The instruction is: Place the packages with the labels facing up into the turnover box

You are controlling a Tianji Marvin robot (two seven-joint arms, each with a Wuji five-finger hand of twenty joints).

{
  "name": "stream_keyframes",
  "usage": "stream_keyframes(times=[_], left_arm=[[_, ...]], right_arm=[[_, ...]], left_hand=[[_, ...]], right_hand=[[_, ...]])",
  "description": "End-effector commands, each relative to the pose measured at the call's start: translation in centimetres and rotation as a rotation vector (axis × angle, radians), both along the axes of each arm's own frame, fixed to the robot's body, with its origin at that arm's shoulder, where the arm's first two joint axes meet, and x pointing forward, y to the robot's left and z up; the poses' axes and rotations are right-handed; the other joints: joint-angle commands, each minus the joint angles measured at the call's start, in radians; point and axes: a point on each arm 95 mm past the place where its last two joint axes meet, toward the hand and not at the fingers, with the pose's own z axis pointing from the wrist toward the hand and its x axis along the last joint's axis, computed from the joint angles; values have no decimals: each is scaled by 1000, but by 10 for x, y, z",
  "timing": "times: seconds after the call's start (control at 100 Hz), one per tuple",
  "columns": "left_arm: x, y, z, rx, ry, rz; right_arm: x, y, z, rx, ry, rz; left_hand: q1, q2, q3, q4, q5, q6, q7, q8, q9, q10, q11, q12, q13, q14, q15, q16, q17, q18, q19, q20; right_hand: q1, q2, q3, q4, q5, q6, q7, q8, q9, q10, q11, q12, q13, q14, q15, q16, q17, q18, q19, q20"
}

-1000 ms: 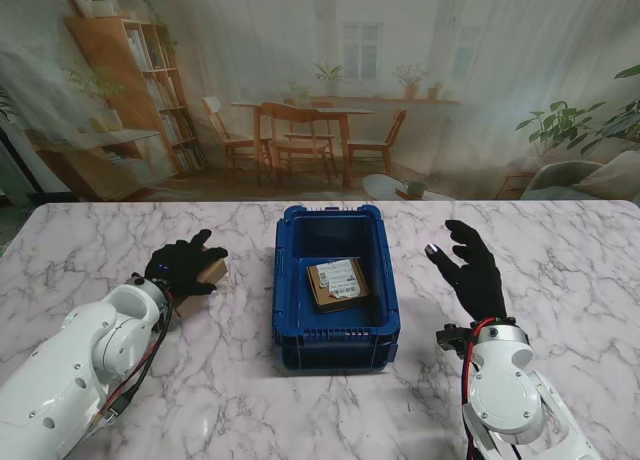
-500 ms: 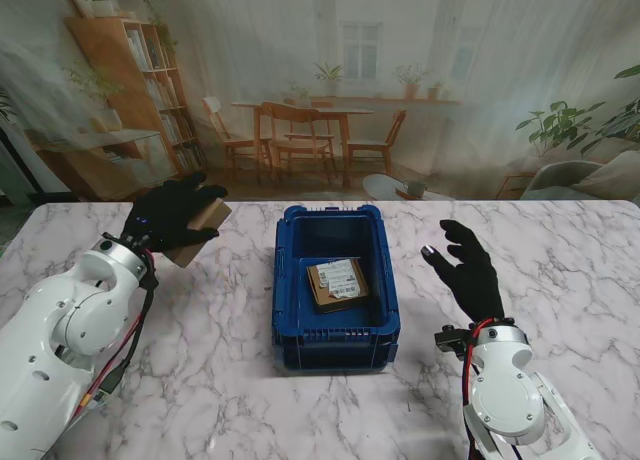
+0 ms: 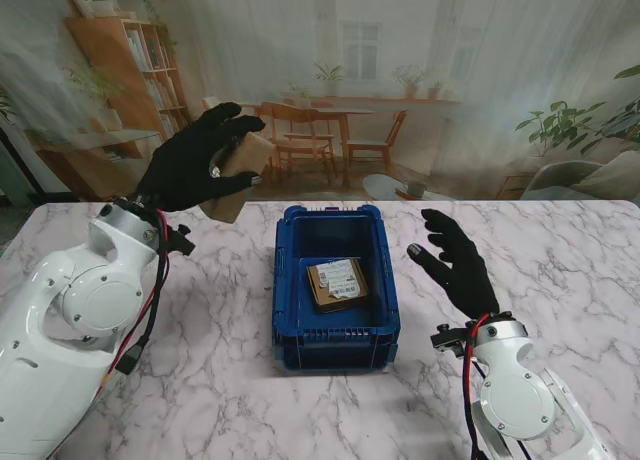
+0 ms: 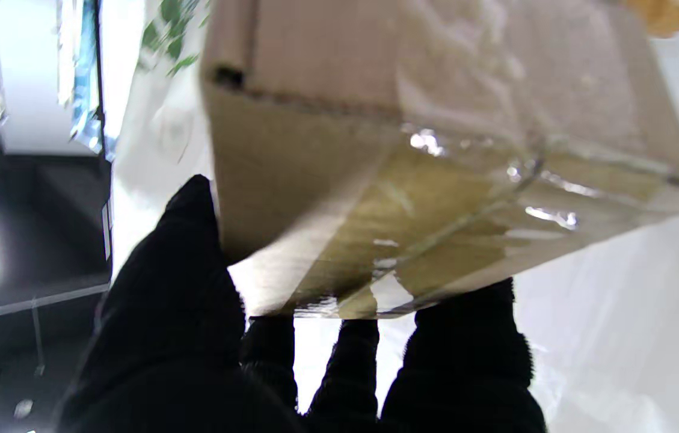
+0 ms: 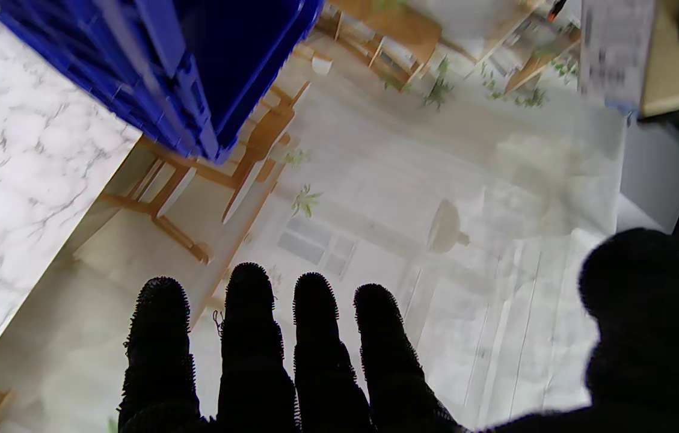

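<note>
My left hand is shut on a brown cardboard package, held high in the air to the left of the blue turnover box. The left wrist view shows the package close up, taped, with black fingers wrapped around its edge; no label shows there. Inside the box lies another package with a white label facing up. My right hand hovers open just right of the box, fingers spread. In the right wrist view the fingers point past the box's corner.
The white marble table stretches around the box. A printed backdrop of a room with shelves and chairs stands behind the table's far edge.
My left hand has lifted the package off the table and carried it upward and toward the box. The right hand has shifted slightly left, closer to the box.
</note>
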Motion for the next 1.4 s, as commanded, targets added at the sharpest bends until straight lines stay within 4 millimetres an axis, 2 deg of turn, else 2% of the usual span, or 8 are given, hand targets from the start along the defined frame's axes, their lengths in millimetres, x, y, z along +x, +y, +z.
stream_keyframes(times=[0.0, 0.26, 0.3, 0.63, 0.72, 0.95, 1.21, 1.39], left_arm=[[-7, -18, 13, -11, -47, -40], [-11, -51, 18, -162, -56, -117], [-11, -56, 17, -180, -48, -127], [-8, -84, 2, -239, -1, -211], [-8, -88, -2, -255, 13, -224], [-8, -103, -9, -267, 45, -257], [-5, -117, -18, -272, 81, -279], [-6, -122, -19, -288, 89, -295]], right_arm=[[1, 9, 7, 5, -8, 46], [6, 33, 18, 11, 17, 167], [8, 37, 20, 18, 28, 188], [21, 64, 22, 72, 92, 272], [24, 69, 22, 77, 97, 279], [31, 81, 25, 92, 123, 326], [34, 89, 25, 119, 145, 352], [40, 92, 27, 133, 158, 354]], left_hand=[[201, 143, 164, 65, 87, 58, 83, 31, 25, 16, -8, 7, 60, -86, 82, 13, 74, -227, 188, 70], [215, 117, 149, 53, 69, 77, 181, 191, 24, 29, 12, 16, 63, -89, 87, 7, 75, -226, 170, 85], [218, 113, 150, 51, 67, 79, 190, 204, 25, 30, 16, 18, 64, -91, 89, 7, 75, -225, 169, 86], [227, 101, 142, 34, 62, 82, 233, 238, 29, 28, 42, 31, 65, -104, 97, 9, 74, -236, 166, 86], [228, 98, 140, 32, 63, 83, 241, 239, 30, 27, 46, 32, 66, -105, 98, 10, 74, -236, 166, 86], [223, 106, 152, 39, 55, 84, 248, 233, 30, 26, 54, 33, 71, -107, 103, 11, 80, -238, 171, 88], [214, 108, 166, 44, 53, 82, 256, 226, 28, 24, 57, 31, 72, -109, 105, 12, 80, -240, 173, 89], [210, 105, 173, 43, 56, 82, 262, 223, 28, 23, 59, 31, 72, -110, 107, 12, 81, -240, 174, 91]], right_hand=[[-59, 10, -5, -6, -47, 28, -63, -37, -23, -2, -5, -7, 5, -24, -43, -5, -4, -12, 2, 17], [-138, -64, 64, -29, -96, 29, -276, -102, -34, -5, -29, -17, 8, -26, -59, -5, -9, 0, -28, 18], [-153, -84, 87, -36, -63, 22, -401, -22, -38, -3, -39, -21, 10, -27, -61, -4, -5, 5, -38, 27], [-234, -229, 207, -64, -63, 20, -452, -22, -135, 33, -126, -62, 13, -22, -66, -4, 0, 31, -70, 23], [-246, -256, 237, -76, -62, 23, -464, -58, -134, 28, -127, -64, 20, -22, -63, -4, 2, 41, -77, 21], [-243, -297, 258, -89, -39, -48, -470, -364, -124, 1, -130, -63, 35, -23, -61, -1, 5, 75, -112, 2], [-228, -296, 251, -88, -37, -63, -449, -349, -138, -24, -145, -72, 31, -19, -62, 1, 6, 105, -131, -8], [-212, -292, 232, -85, -55, -94, -421, -203, -142, -17, -183, -87, 18, -15, -62, 3, 1, 116, -135, -14]])
